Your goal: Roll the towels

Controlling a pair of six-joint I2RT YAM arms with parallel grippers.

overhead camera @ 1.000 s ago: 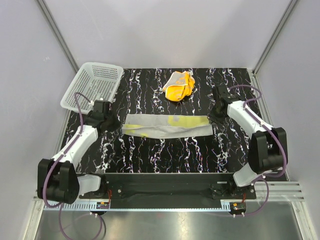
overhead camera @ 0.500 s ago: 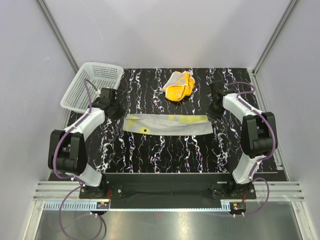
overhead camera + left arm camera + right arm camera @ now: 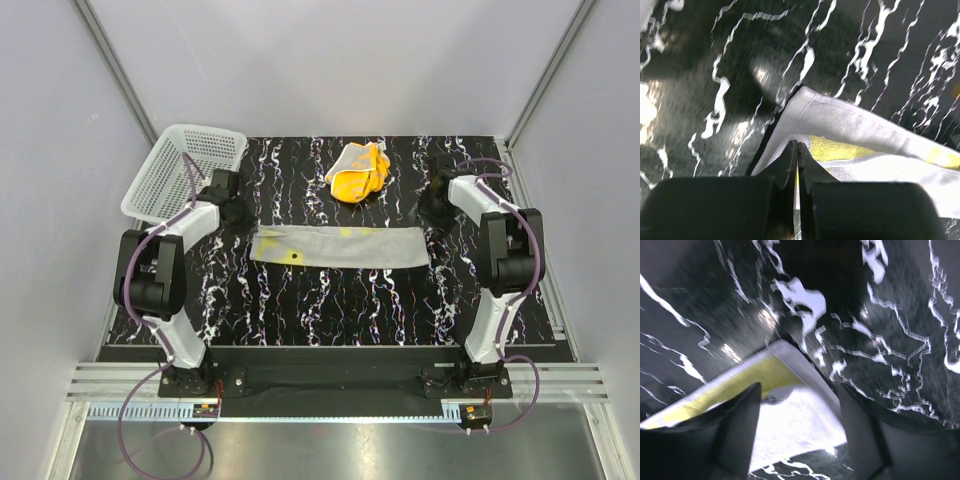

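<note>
My left pincer [image 3: 796, 145] was clenched at the yellow towel's [image 3: 340, 246] left corner (pinching cloth? unclear); my right pincer [image 3: 800, 390] gaped over the other end.

I work over a black table top [image 3: 340, 300] veined with white marbling. Pale grey wall panels enclose it at the back [image 3: 330, 60], left [image 3: 50, 200] and right [image 3: 600, 200], joined by slanted aluminium posts [image 3: 115, 70]. A brushed metal shelf [image 3: 340, 445] runs along the near edge. Overhead light throws small glare spots [image 3: 760, 72] on the glossy top.
</note>
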